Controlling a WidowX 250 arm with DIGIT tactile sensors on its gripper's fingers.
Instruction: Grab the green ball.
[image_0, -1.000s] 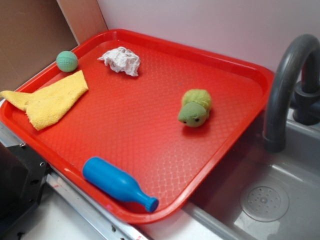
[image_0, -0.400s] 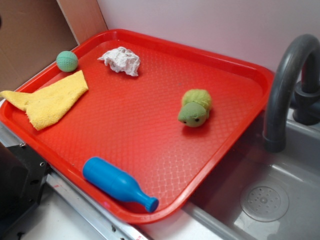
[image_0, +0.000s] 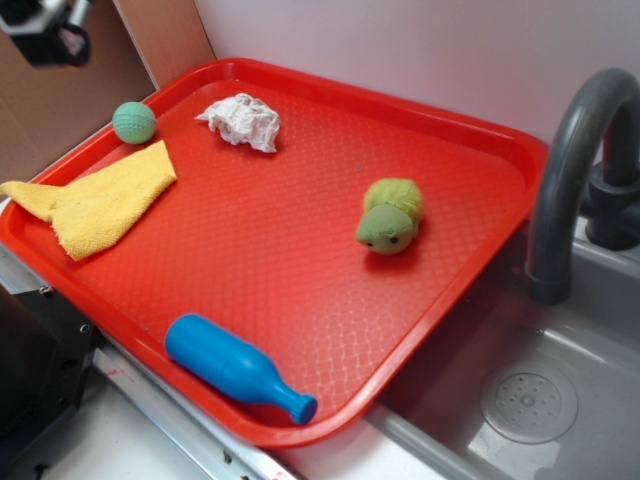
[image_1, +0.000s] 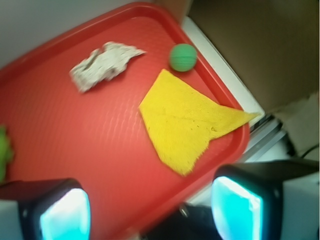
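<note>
The green ball (image_0: 134, 122) (image_1: 182, 57) is a small teal sphere resting in the far left corner of the red tray (image_0: 470, 130), just beyond the tip of a yellow cloth (image_0: 98, 204) (image_1: 186, 119). My gripper (image_1: 150, 210) hangs high above the tray's left edge; in the exterior view only a dark part of the arm (image_0: 48, 32) shows at the top left. Its two pads (image_1: 234, 209) stand wide apart with nothing between them. The ball lies well ahead of the fingers, untouched.
A crumpled white paper (image_0: 241, 121) (image_1: 102, 65), a fuzzy green plush toy (image_0: 391, 215) and a blue bottle (image_0: 234, 367) also lie on the tray. A grey faucet (image_0: 580, 170) and sink (image_0: 530, 400) are on the right. A brown board (image_0: 60, 80) rises behind the ball.
The arm has come into the exterior view at the top left; a second ago it was out of sight. Nothing on the tray has moved.
</note>
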